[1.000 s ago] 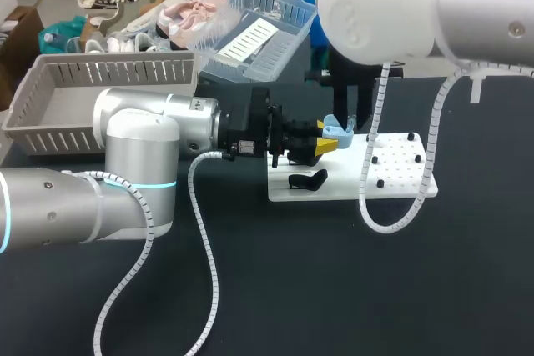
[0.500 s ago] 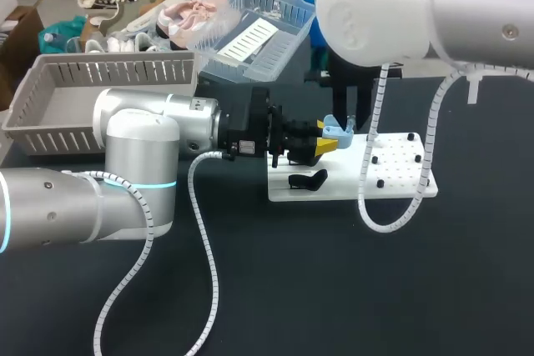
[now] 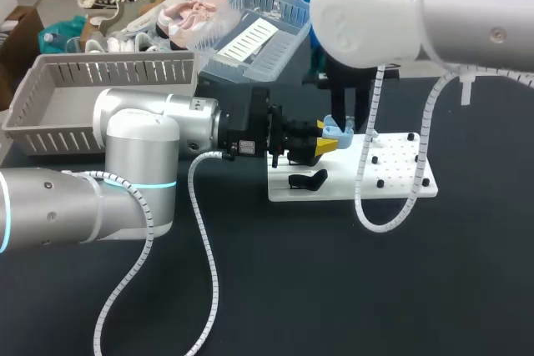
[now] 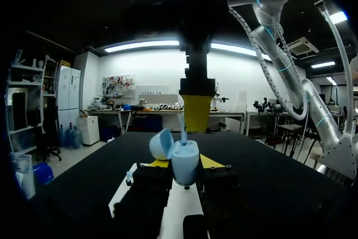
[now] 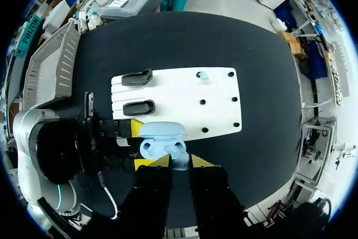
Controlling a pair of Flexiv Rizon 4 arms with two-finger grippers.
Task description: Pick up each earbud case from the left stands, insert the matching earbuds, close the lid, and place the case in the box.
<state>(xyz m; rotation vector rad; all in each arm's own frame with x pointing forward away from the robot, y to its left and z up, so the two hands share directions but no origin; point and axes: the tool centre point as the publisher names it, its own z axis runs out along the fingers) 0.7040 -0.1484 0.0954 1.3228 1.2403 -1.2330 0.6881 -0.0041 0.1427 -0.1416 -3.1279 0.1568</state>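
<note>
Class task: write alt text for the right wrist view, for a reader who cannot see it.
The right end effector holds a light blue earbud at the open earbud case, which the left end effector grips at the edge of the white stand board. Another earbud sits on the board; a grey basket stands nearby.

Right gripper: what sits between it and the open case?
A blue earbud, held by the right gripper just over the case; the left wrist view shows it best.
</note>
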